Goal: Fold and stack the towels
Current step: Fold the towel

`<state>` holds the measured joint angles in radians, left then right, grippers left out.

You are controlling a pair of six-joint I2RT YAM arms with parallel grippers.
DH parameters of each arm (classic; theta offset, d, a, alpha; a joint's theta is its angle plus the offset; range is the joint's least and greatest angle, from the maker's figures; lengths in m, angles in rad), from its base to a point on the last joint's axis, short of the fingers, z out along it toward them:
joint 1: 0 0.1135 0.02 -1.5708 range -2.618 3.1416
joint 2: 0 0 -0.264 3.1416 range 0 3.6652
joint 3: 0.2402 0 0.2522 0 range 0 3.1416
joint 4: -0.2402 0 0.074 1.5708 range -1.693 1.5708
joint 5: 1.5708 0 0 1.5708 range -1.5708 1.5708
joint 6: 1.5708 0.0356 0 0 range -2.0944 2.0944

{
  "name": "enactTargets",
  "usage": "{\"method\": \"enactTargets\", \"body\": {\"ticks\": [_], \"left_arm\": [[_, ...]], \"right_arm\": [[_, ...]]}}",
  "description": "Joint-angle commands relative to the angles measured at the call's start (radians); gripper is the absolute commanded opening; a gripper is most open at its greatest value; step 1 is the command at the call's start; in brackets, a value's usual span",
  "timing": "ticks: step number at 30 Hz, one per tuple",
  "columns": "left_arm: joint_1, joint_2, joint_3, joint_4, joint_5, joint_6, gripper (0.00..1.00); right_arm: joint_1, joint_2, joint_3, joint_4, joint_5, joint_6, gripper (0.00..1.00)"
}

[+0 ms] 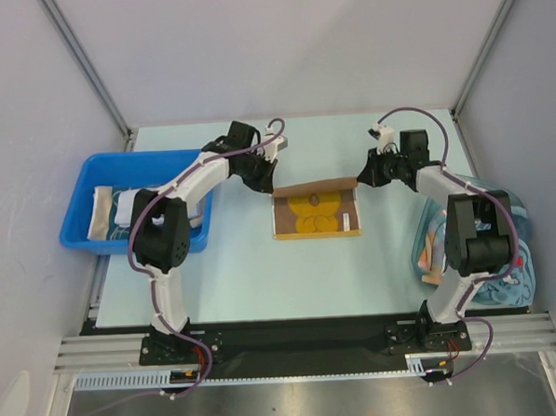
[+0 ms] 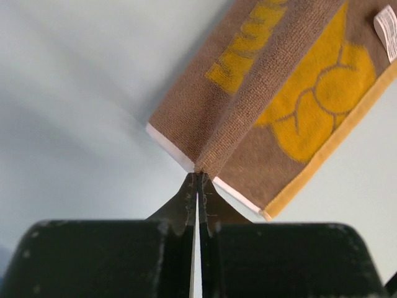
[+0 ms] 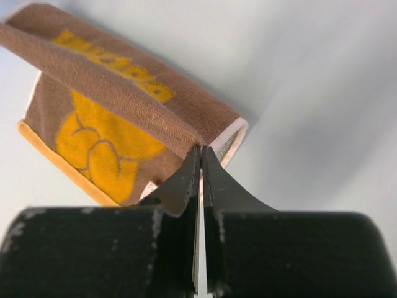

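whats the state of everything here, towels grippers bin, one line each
brown towel: on the table, far edge pinched up at both corners
left gripper: shut on brown towel
right gripper: shut on brown towel
blue bin: holds a folded pale towel
towel pile: crumpled, unfolded, by the right arm

pale blue-green table (image 1: 244,275). mid-table: 1 brown towel (image 1: 316,220) w/ yellow bear, mostly flat, far edge lifted off the surface. left edge: blue bin (image 1: 74,239) w/ pale cloth (image 1: 102,212) inside. right edge: clear tub (image 1: 525,243) w/ orange cloth (image 1: 435,256) + light blue cloth (image 1: 499,291), partly hidden.
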<state>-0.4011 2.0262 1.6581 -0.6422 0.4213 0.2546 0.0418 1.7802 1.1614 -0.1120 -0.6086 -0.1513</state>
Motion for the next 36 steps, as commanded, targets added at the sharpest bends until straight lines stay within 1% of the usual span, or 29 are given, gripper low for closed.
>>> {"method": "enactTargets", "body": {"ticks": [1,6,15,21,25,31,36], "left_arm": [[-0.005,-0.118,-0.069,0.044,-0.029,0.009,0.00],[-0.019,-0.191,-0.178,0.091,-0.007,-0.014,0.00],[-0.053,-0.244,-0.290,0.121,0.007,-0.040,0.00],[-0.074,-0.256,-0.360,0.153,0.031,-0.089,0.00],[-0.085,-0.262,-0.383,0.148,-0.012,-0.092,0.00],[-0.094,-0.265,-0.412,0.168,-0.019,-0.113,0.00],[-0.104,-0.264,-0.434,0.170,-0.035,-0.118,0.00]], "right_arm": [[0.007,-0.113,-0.072,0.043,0.064,0.051,0.00],[0.038,-0.174,-0.143,0.029,0.110,0.096,0.00],[0.067,-0.275,-0.252,0.006,0.179,0.116,0.00],[0.081,-0.291,-0.269,-0.018,0.191,0.147,0.00],[0.102,-0.303,-0.301,-0.028,0.217,0.168,0.00],[0.113,-0.317,-0.315,-0.074,0.250,0.202,0.00],[0.125,-0.334,-0.339,-0.075,0.263,0.208,0.00]]}}
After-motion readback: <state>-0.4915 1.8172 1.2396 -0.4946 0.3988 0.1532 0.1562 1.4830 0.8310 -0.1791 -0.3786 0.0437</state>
